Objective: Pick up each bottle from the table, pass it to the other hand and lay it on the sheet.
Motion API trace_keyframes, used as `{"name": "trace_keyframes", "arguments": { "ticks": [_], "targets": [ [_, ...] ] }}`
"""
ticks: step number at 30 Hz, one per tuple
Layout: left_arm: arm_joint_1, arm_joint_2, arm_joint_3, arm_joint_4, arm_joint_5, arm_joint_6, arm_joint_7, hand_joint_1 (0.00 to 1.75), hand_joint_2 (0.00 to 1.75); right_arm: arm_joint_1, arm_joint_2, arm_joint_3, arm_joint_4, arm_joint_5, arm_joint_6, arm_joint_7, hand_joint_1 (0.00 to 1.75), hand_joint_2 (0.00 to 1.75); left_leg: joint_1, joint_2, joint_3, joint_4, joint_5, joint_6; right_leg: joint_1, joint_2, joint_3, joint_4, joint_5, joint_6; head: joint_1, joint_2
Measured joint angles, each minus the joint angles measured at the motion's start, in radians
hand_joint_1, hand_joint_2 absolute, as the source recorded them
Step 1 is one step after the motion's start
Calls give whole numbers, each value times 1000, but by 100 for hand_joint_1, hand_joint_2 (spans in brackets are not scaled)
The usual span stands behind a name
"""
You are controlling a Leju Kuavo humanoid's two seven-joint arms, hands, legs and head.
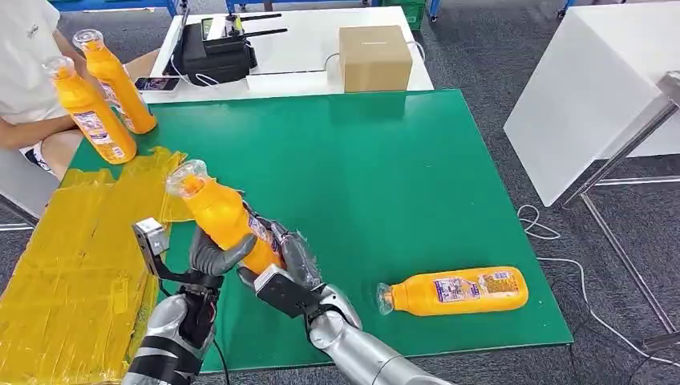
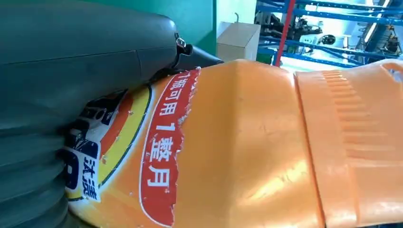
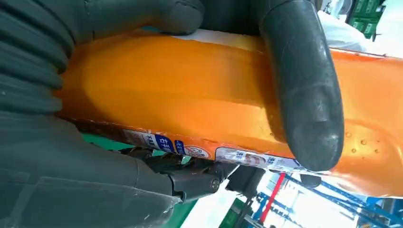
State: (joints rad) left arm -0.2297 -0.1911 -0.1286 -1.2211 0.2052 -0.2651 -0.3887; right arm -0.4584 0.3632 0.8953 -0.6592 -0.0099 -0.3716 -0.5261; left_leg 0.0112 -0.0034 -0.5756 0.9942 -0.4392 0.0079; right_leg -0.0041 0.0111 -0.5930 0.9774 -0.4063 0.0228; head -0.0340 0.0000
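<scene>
An orange bottle (image 1: 220, 215) is up above the green mat's (image 1: 385, 168) near left part, neck pointing up and away. My left hand (image 1: 210, 258) grips its lower body from the left, and my right hand (image 1: 287, 269) wraps it from the right. In the left wrist view my thumb (image 2: 76, 57) lies over the bottle's label (image 2: 161, 156). The right wrist view has my fingers (image 3: 304, 85) curled round the bottle's body (image 3: 180, 95). A second orange bottle (image 1: 453, 291) lies on its side at the mat's near right. The crinkled yellow sheet (image 1: 64, 265) covers the table's left side.
Two more orange bottles (image 1: 90, 112) (image 1: 120, 79) stand at the far left corner beside a seated person (image 1: 24, 72). Behind the mat a white table holds a cardboard box (image 1: 374, 58) and black devices (image 1: 210, 52). Another white table stands at the right.
</scene>
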Motion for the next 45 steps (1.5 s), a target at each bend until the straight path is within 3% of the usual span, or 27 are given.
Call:
{"name": "trace_keyframes", "arguments": {
  "ticks": [6,7,8,10,11,14,16,18,20,27,32,36,40,45],
  "targets": [
    [14,-10,15,-23,21,17,5,175,175,-6,1,0,2,3,-6,0,173,175,0,0,0,0,0,0,0,0,0,0,0,0,0,0],
    [18,-13,17,-32,22,24,6,175,175,-7,2,0,2,8,-7,-1,86,175,0,0,0,0,0,0,0,0,0,0,0,0,0,0],
    [22,-15,19,-39,24,29,7,175,175,-8,2,0,2,12,-8,-2,0,0,0,0,0,0,0,0,0,0,0,0,0,0,0,0],
    [30,-21,26,-53,23,47,7,175,175,-9,4,-7,2,20,-9,-6,0,0,0,0,0,0,0,0,0,0,0,0,0,0,0,0],
    [31,-24,28,-63,16,63,6,175,175,-7,6,-11,2,21,-6,-9,0,175,0,0,0,0,0,0,0,0,0,0,0,0,0,0],
    [32,-40,48,-115,-188,268,-66,175,175,31,5,-56,-64,55,42,-18,0,175,0,0,-1,0,0,0,0,0,-1,0,0,0,1,0],
    [8,-50,95,-175,-470,589,-80,175,175,97,3,-138,-231,176,170,72,0,175,0,2,-1,0,0,0,0,1,-1,1,0,0,0,0],
    [-10,-49,136,-215,-627,731,-81,175,175,127,-6,-219,-353,263,288,151,0,175,0,-1,-1,0,0,0,0,0,0,0,0,0,-2,0],
    [-6,-50,160,-250,-739,782,-102,175,175,169,-14,-302,-467,272,335,163,0,175,1,-8,-1,0,1,0,1,-10,0,0,-1,-1,0,0],
    [-1,-50,216,-282,-899,932,-132,175,175,278,-31,-446,-694,288,357,152,0,175,0,-5,-2,0,1,1,0,-8,0,0,-1,0,-1,0],
    [-7,-94,324,-299,-1343,960,-215,175,175,310,-49,-504,-771,284,334,130,0,175,0,-4,-2,0,1,1,0,-8,0,0,-1,0,-1,0],
    [-15,-103,381,-299,-1702,962,-65,175,175,319,-76,-548,-809,277,323,123,0,175,0,-3,-1,0,0,1,0,-7,0,0,-1,0,-1,0],
    [-18,-96,388,-278,-1751,962,4,175,175,321,-96,-571,-824,272,323,124,0,175,0,-3,-1,0,1,1,0,-7,0,0,-1,0,-1,0],
    [-30,45,234,-144,-1773,963,357,175,175,321,-121,-587,-825,232,372,133,0,175,0,-1,0,0,0,1,1,-4,-1,0,0,-1,-2,0]
  ]
}}
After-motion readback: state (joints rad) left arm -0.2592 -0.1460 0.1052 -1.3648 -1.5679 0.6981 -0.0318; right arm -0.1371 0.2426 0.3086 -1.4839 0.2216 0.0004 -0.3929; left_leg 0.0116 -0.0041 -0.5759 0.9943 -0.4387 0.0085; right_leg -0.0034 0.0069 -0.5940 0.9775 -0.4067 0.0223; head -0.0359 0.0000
